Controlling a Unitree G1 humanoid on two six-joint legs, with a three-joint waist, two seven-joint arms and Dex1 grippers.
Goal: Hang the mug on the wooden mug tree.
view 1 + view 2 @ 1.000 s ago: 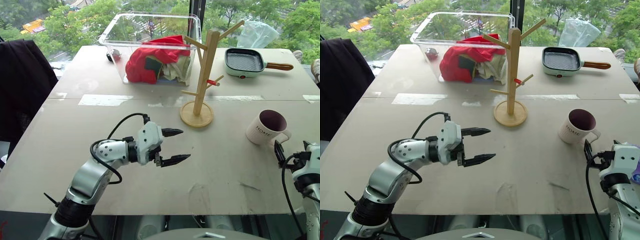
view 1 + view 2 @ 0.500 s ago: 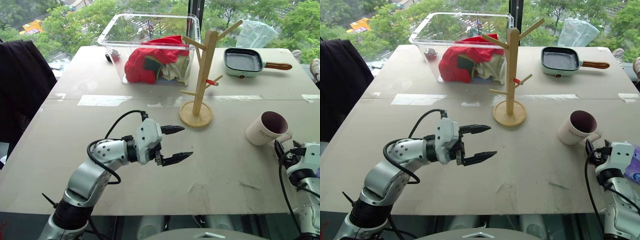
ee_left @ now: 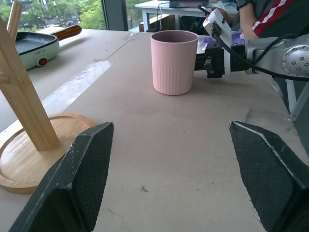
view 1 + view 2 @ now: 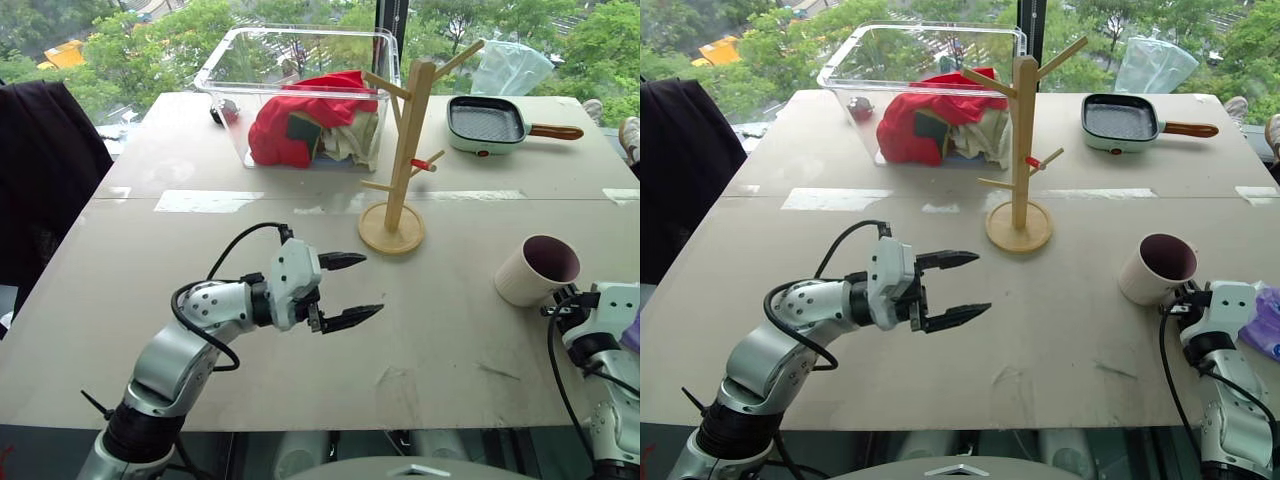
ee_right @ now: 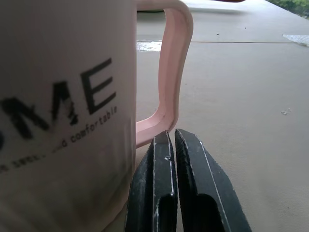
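The left arm (image 4: 190, 335) is showing silver-grey rounded metal segments with dark joint rings, a white wrist block and looping black cables. The left gripper (image 4: 352, 290) is wearing two black, tapered, textured fingers. The right arm (image 4: 1225, 390) is showing matching silver casing and black cable.

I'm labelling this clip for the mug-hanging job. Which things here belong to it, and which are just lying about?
Belongs to the job:
mug
wooden mug tree
right gripper, shut at the mug's handle

Just lying about:
clear bin with red cloth
green pan
plastic bag
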